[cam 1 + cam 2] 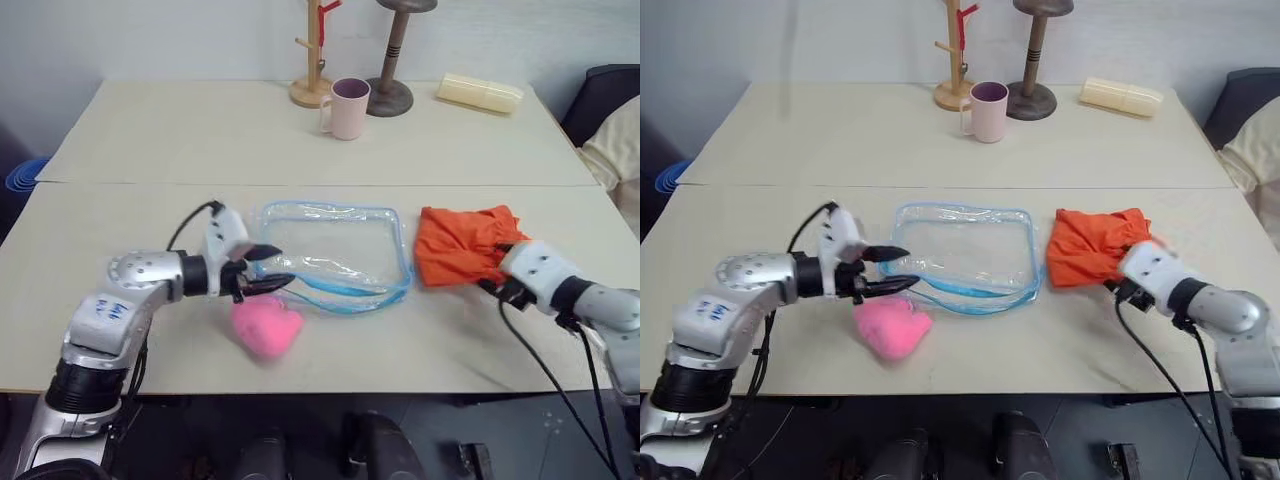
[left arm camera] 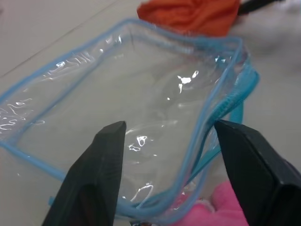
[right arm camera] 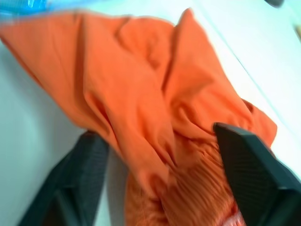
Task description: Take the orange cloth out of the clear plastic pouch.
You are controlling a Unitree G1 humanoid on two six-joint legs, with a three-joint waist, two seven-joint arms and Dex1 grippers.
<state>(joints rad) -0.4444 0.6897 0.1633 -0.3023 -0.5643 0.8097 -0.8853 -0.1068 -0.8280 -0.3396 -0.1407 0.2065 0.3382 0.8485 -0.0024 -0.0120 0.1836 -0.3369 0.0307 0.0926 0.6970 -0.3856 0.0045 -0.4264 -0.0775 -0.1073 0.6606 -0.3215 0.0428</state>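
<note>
— while the orange cloth (image 1: 463,244) lies crumpled on the table (image 1: 300,140), where does it sit against the right gripper (image 3: 160,155)?

— right at that gripper's fingertips, just ahead of them, fully outside the clear plastic pouch (image 1: 335,252). in the right wrist view the two black fingers stand spread wide, with folds of the cloth bunched between them. neither finger is pinching the fabric.

— and the pouch?

— flat on the table, just beside the cloth on the side away from the right gripper, a narrow strip of table between them. nothing shows through its clear wall; its blue-edged mouth gapes toward the left gripper (image 1: 272,266).

— how does the left gripper stand?

— spread apart too. in the left wrist view its fingers straddle the pouch's near corner; whether they touch the blue edging i cannot tell, but they are not clamped on it.

— anything else near it?

— a pink plush (image 1: 266,328) lies just below the left gripper's fingertips, touching the pouch's near edge. well beyond both grippers, at the far side of the table, stand a pink mug (image 1: 347,108), a wooden mug tree (image 1: 315,60) beside it, a dark round-based stand (image 1: 392,60) and a pale yellow case (image 1: 478,93).
</note>
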